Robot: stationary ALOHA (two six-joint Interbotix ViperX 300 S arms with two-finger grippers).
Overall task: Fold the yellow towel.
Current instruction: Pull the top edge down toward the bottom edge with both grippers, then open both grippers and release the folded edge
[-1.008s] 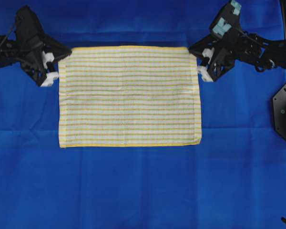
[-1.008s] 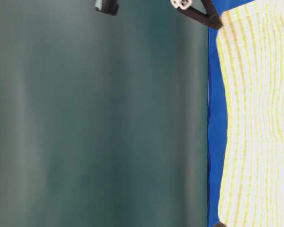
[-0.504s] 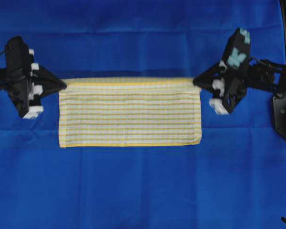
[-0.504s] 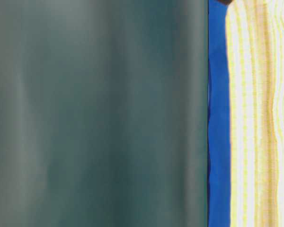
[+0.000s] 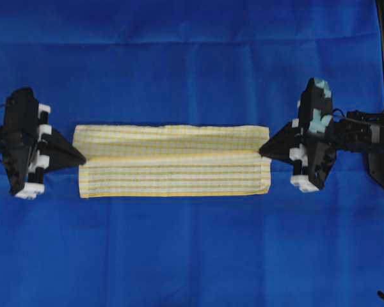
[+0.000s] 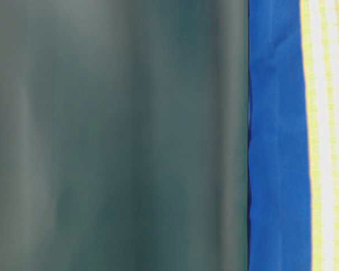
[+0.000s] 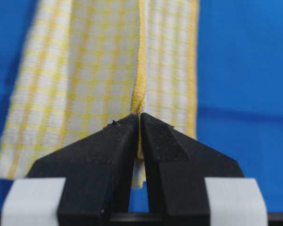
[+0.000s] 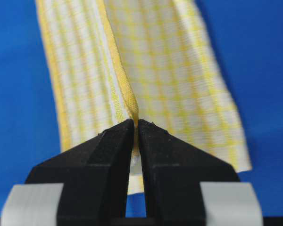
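— Yellow towel [image 5: 173, 160], where is it?

— On the blue cloth [image 5: 192, 256] that covers the table, stretched between my two arms as a long, narrow band. Its upper layer is doubled toward the lower hem, and the hemmed edge runs across the middle.

— And your grippers?

— My left gripper [image 5: 82, 157] is pinched onto the towel's left end; the wrist view shows the yellow hem [image 7: 140, 84] clamped between the black fingers [image 7: 108, 155]. My right gripper [image 5: 262, 151] is clamped the same way onto the right end.
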